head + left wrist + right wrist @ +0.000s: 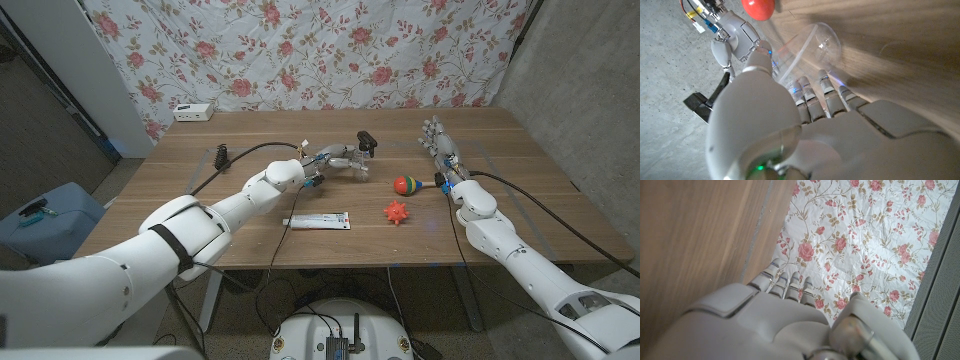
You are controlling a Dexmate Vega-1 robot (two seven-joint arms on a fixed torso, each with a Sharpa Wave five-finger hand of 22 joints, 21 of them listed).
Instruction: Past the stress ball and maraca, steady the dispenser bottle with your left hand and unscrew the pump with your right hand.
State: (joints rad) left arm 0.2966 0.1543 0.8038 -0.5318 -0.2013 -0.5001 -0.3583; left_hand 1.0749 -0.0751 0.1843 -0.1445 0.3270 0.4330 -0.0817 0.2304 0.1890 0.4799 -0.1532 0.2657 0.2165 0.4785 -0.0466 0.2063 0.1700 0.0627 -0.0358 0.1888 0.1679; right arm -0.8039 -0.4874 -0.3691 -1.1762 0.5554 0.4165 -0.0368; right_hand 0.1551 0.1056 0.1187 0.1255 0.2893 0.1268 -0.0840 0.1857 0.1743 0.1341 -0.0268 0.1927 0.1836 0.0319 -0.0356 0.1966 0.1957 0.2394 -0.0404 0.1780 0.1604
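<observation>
My left hand (pixel 322 160) is part open around a clear dispenser bottle (pixel 343 157) at the table's middle, past the toys. The bottle is tilted, with its black pump (pixel 367 142) pointing right and away from me. In the left wrist view my fingers (pixel 812 97) curl round the clear bottle (pixel 810 45) and the black pump (pixel 704 104) sticks out beside it. My right hand (pixel 440 146) stands to the right of the pump, apart from it, fingers straight and holding nothing. The striped maraca (pixel 408 184) and the red spiky stress ball (pixel 398 212) lie nearer me.
A white tube (pixel 318 220) lies near the front edge. A black cable (pixel 222 157) runs over the table's left part, and a white box (pixel 193 112) sits at the back left. A floral cloth (pixel 865 235) hangs behind the wooden table (pixel 520 190).
</observation>
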